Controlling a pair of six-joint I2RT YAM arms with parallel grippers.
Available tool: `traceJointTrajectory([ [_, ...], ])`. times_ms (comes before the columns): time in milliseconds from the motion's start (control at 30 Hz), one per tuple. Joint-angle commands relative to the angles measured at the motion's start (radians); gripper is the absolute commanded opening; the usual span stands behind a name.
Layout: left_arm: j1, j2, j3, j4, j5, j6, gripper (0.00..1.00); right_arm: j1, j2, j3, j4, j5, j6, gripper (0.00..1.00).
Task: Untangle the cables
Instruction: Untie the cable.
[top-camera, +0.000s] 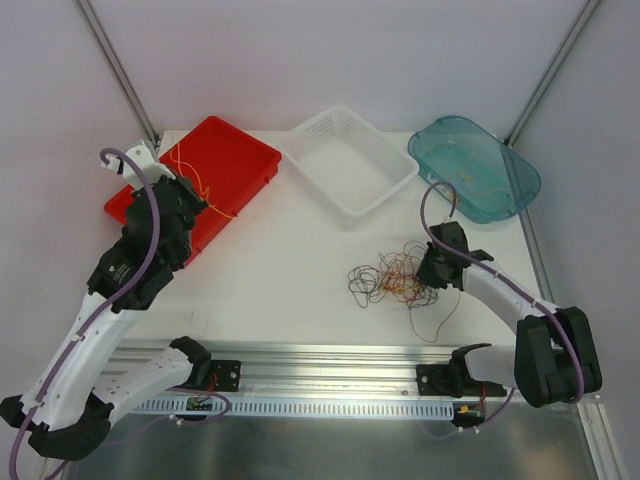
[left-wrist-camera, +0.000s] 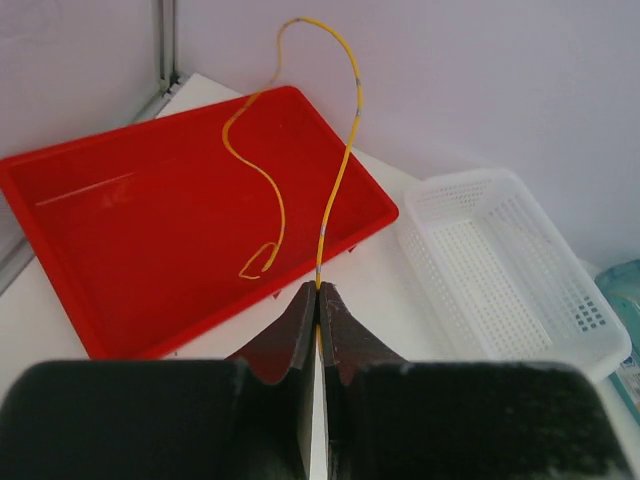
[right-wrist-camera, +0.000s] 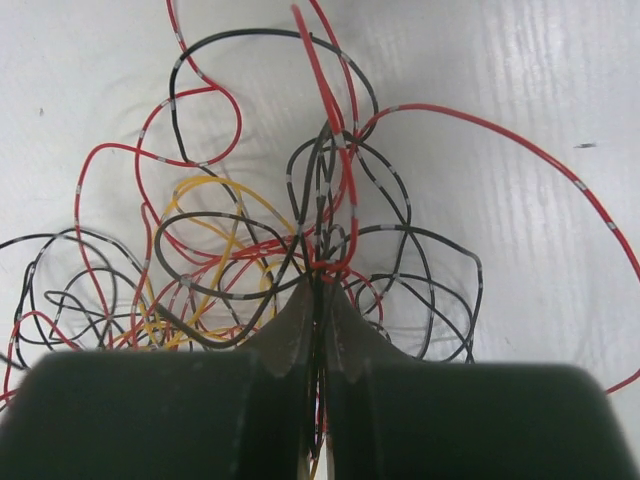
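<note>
From above: cables (top-camera: 392, 280) in a loose, flat tangle on the white desk (top-camera: 290, 270), right of centre, between the arms' rail and the white basket (top-camera: 350, 160). No single long axis to the knot, only loops of red, black and yellow-orange curling every way, with one thin strand trailing toward the near edge. Right hand (top-camera: 428, 272) at the tangle's right edge, tips aimed left into it. Left hand (top-camera: 197, 205) over the near side of the red tray (top-camera: 230, 150), with a yellow cable (top-camera: 185, 165) looping away from it across the tray. Teal tub (top-camera: 475, 165) at the far right corner, well apart from the tangle.

Left wrist: left hand (left-wrist-camera: 318, 296) pressed together, pinching the yellow cable (left-wrist-camera: 342, 180) near one end. Long axis running away from the tips toward the far wall, then bending over at the top and drooping back in an S-curve to a small hooked end over the red tray (left-wrist-camera: 100, 230). Pale bands at intervals along its length. White basket (left-wrist-camera: 500, 260) to the right.

Right wrist: right hand (right-wrist-camera: 320, 295) pressed together, pinching red and black strands at the near edge of the cables (right-wrist-camera: 250, 235). Thread-thin wires with pale bands, fanning outward from the tips in overlapping loops over the desk (right-wrist-camera: 500, 60). Yellow-orange low on the left, a wide red arc sweeping right.
</note>
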Motion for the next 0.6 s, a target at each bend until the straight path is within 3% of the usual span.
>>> traceJointTrajectory([
  [0,0.026,-0.012,0.052,-0.014,-0.023,0.099,0.00,-0.024,-0.047,0.006,-0.057,0.001,-0.042,0.01],
  [167,0.026,0.008,0.052,-0.013,0.262,0.072,0.00,-0.022,-0.076,0.052,-0.085,-0.062,-0.087,0.06],
  [400,0.027,0.088,0.092,-0.013,0.678,0.122,0.00,-0.004,-0.188,0.184,-0.216,-0.105,-0.205,0.46],
  [567,0.025,0.120,0.086,-0.011,0.838,0.147,0.00,0.012,-0.277,0.313,-0.341,-0.148,-0.323,0.60],
])
